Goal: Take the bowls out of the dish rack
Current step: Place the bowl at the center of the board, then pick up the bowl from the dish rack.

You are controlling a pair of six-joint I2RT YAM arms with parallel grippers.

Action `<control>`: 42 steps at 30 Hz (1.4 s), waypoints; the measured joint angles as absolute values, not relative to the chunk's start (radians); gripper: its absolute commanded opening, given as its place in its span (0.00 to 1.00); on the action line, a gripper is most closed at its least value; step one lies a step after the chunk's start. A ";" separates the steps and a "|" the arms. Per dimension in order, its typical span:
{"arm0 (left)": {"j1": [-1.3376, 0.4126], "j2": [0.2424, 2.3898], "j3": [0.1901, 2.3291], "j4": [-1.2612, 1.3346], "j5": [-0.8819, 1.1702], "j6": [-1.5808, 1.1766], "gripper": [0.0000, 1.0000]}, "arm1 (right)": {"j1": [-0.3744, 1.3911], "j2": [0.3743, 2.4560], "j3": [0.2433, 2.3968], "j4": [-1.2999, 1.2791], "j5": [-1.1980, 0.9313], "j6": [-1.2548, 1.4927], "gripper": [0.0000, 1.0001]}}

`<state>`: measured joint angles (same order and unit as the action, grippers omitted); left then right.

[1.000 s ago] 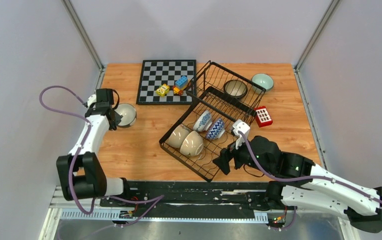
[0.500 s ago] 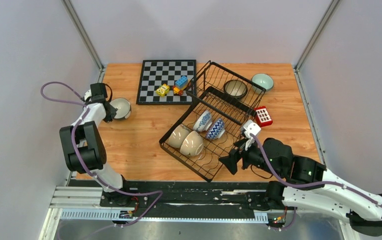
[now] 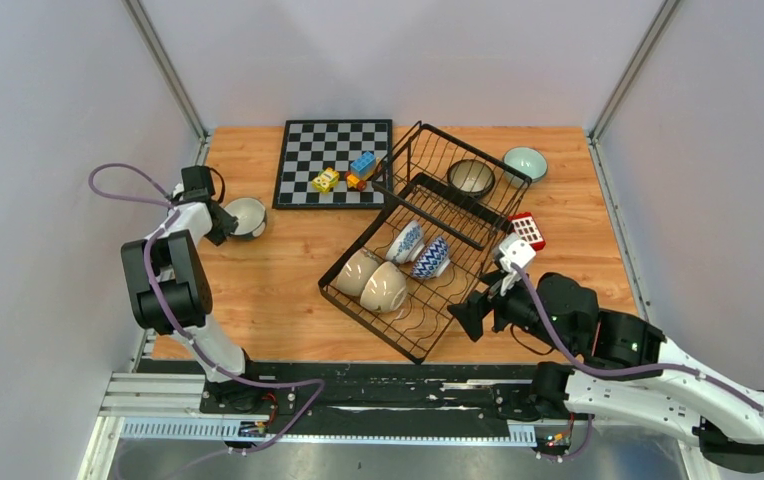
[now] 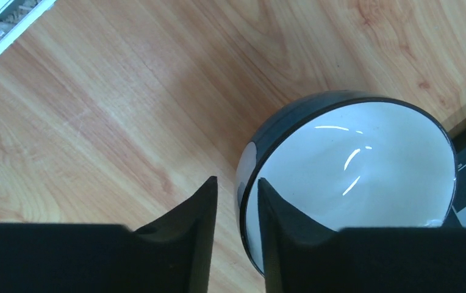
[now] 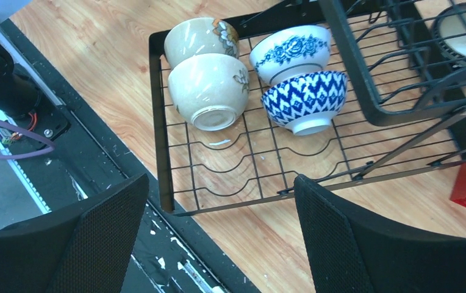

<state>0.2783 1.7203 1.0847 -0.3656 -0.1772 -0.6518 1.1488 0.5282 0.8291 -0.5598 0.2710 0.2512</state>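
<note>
top view: dish rack (image 3: 423,305) set diagonally mid-table. inside it, two beige bowls (image 3: 386,287) tipped over near the left corner, two blue-and-white bowls (image 3: 430,257) just beyond them, a dark bowl (image 3: 471,177) in the raised far section. mint bowl (image 3: 525,162) out on the wood, just beside the rack's far corner. at far left, a dark-rimmed bowl (image 3: 246,215) upright on the table (image 3: 278,280), with the left gripper (image 3: 226,222) at its edge. right gripper (image 3: 466,318) spread wide off the rack's near right side, empty. chessboard (image 3: 333,150) with toy blocks (image 3: 343,176) at the back.

left wrist: left gripper (image 4: 235,195) narrowly parted astride the dark-rimmed bowl (image 4: 352,171), one finger inside against the white lining, the other outside, a sliver of wood between it and the wall; not pinching.

right wrist: right gripper (image 5: 218,183) spread far apart above the rack's (image 5: 157,122) near edge, nothing between the fingers. beige bowls (image 5: 212,88) touching each other, blue-and-white bowls (image 5: 307,101) likewise, all tipped over on the grid floor.
</note>
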 measured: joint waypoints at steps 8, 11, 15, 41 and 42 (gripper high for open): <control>0.278 1.641 1.084 -0.402 -0.164 -0.636 0.93 | 1.149 0.527 0.893 -0.600 0.320 0.207 0.93; 0.276 1.486 1.073 -0.413 -0.149 -0.641 0.94 | 1.149 0.527 0.894 -0.602 0.325 0.204 0.93; 0.221 1.240 1.045 -0.393 -0.117 -0.623 0.94 | 1.149 0.525 0.885 -0.590 0.358 0.204 0.92; -0.513 0.765 0.677 -0.258 0.306 -0.353 0.93 | 1.149 0.736 0.528 -0.123 0.319 0.481 0.87; -0.513 0.763 0.674 -0.255 0.311 -0.352 0.93 | 1.149 0.746 0.528 -0.106 0.328 0.494 0.85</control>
